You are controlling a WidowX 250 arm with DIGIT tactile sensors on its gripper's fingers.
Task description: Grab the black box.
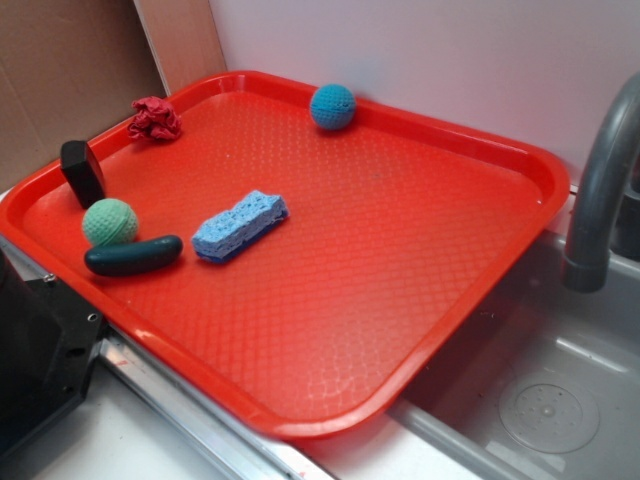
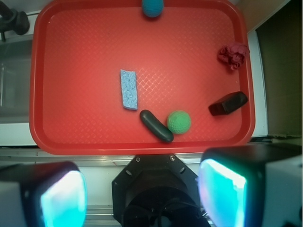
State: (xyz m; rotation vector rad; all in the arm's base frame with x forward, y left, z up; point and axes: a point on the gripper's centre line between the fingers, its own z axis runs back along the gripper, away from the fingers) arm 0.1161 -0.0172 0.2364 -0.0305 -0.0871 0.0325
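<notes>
The black box (image 1: 82, 172) stands upright at the left edge of the red tray (image 1: 400, 290), just behind the green knitted ball (image 1: 110, 222). In the wrist view the black box (image 2: 228, 103) lies near the tray's right rim, right of the green ball (image 2: 179, 122). My gripper (image 2: 142, 196) is open and empty, high above the robot base, well short of the tray's near rim. Its two fingers (image 2: 61, 198) frame the bottom of the wrist view. The gripper does not show in the exterior view.
A dark green cucumber-shaped thing (image 1: 133, 256) lies in front of the green ball. A blue sponge (image 1: 240, 225) lies mid-tray, a blue knitted ball (image 1: 332, 106) at the far rim, a crumpled red cloth (image 1: 154, 120) at the back left. A grey faucet (image 1: 600, 190) and sink are at the right.
</notes>
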